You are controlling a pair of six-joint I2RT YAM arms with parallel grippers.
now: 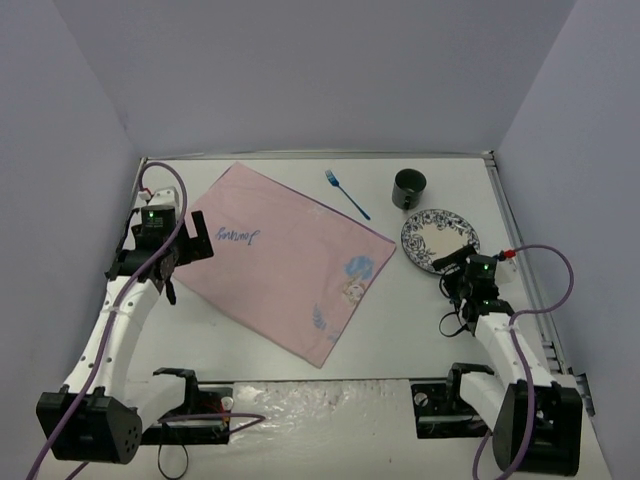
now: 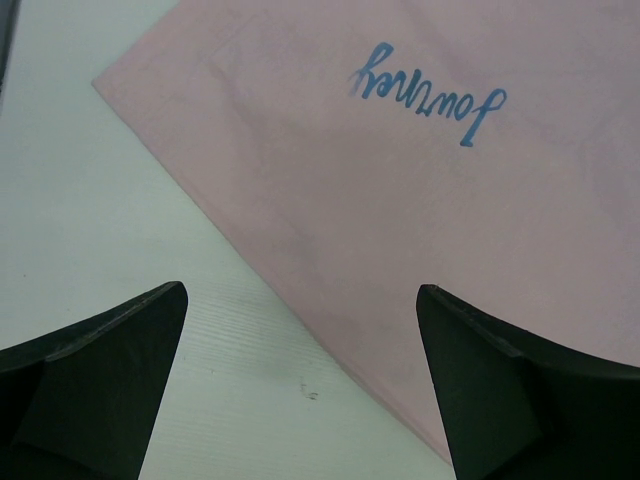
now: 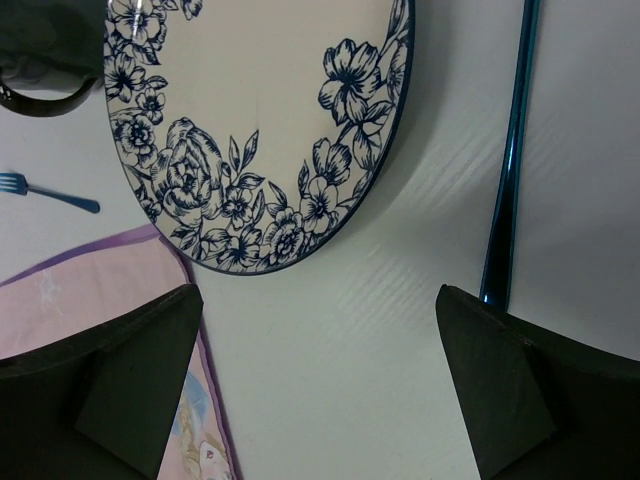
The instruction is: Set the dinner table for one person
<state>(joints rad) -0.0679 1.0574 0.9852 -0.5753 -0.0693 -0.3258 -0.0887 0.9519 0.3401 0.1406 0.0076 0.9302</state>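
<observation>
The white dinner table (image 1: 400, 330) carries a pink cloth (image 1: 285, 260) lying askew, with blue "Journey" lettering. A blue fork (image 1: 347, 194) and a dark mug (image 1: 409, 188) lie beyond it, and a blue-flowered plate (image 1: 438, 240) sits off its right corner. My left gripper (image 1: 188, 255) hovers open over the cloth's left edge (image 2: 420, 200), with cloth and bare table (image 2: 120, 250) between its fingers (image 2: 300, 290). My right gripper (image 1: 452, 275) is open and empty just on the near side of the plate (image 3: 260, 130), over bare tabletop (image 3: 318, 290).
The right wrist view also takes in the mug (image 3: 40, 60), the fork (image 3: 50, 192), the cloth's corner (image 3: 80, 290) and a thin glossy blue strip (image 3: 510, 160) right of the plate. Walls close in the table on three sides.
</observation>
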